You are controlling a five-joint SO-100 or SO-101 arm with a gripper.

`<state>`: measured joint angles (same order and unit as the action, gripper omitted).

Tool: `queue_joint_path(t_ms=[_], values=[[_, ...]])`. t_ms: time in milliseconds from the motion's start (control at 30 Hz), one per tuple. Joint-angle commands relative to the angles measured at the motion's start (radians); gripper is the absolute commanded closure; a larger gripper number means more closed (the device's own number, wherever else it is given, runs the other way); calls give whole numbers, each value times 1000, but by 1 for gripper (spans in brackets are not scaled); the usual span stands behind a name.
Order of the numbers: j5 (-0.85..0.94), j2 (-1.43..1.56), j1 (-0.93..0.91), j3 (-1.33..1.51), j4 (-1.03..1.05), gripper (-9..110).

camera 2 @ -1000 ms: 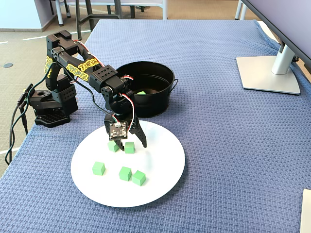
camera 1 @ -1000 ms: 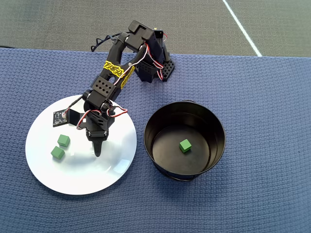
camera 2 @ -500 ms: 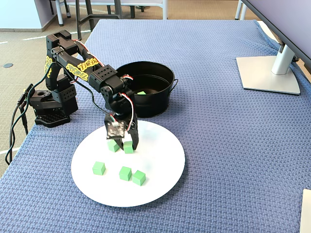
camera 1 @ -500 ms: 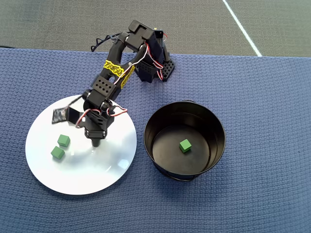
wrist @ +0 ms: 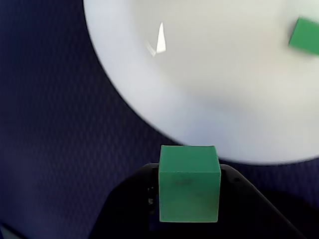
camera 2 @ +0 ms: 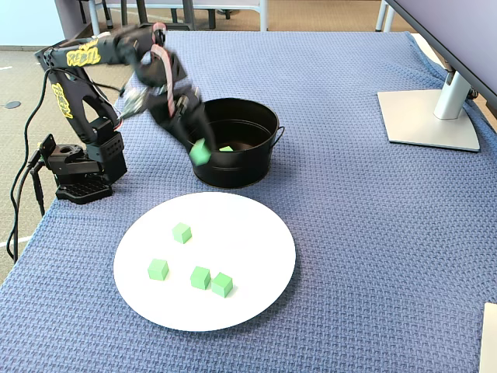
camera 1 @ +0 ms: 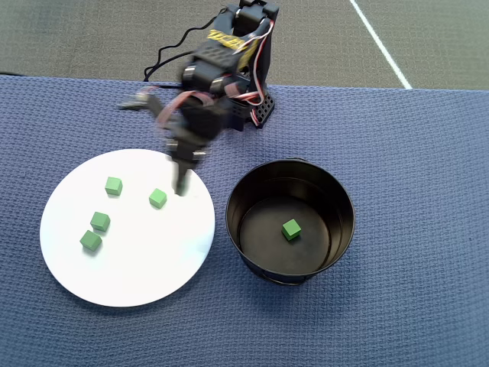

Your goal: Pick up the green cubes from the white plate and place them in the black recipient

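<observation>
My gripper (camera 2: 198,152) is shut on a green cube (camera 2: 199,152), held in the air in front of the near wall of the black recipient (camera 2: 248,167). The wrist view shows that cube (wrist: 188,169) pinched between the black fingers (wrist: 142,199), over blue cloth just off the rim of the white plate (wrist: 224,74). From overhead the gripper (camera 1: 182,186) hides it. Several green cubes (camera 2: 182,232) lie on the plate (camera 2: 248,256), also spread over the plate (camera 1: 145,260) in the overhead view. One cube (camera 1: 290,229) lies inside the recipient (camera 1: 235,229).
The arm's base (camera 2: 78,171) stands at the cloth's left edge in the fixed view, with cables hanging off it. A monitor stand (camera 2: 431,116) sits far right. Blue cloth (camera 1: 412,191) covers the table.
The gripper has shut on one cube, lifted it off the plate and swung it toward the recipient. The arm has folded back and upward, uncovering the plate.
</observation>
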<state>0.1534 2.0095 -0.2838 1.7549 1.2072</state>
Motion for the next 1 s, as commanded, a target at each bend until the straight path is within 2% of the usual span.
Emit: queue_joint_path(t_ms=[0,200,300,333,400,433,567,667,700,800,900,967], values=[[-155,91,325,0,17,102],[-299,-97,566,-29,-74,102],[-259,-209,637,-55,-87,102],[-222,-222,657,-60,-78,94],[-135,-221,678,-61,-60,68],[-117,-212,670,-63,-58,64],[-51,-155,611,-104,-37,60],[-41,-72,514,-163,5,63],[-54,-54,453,-206,37,67],[-80,-55,221,-336,132,77],[-155,-69,-32,-322,123,87],[-184,-109,-158,-281,106,88]])
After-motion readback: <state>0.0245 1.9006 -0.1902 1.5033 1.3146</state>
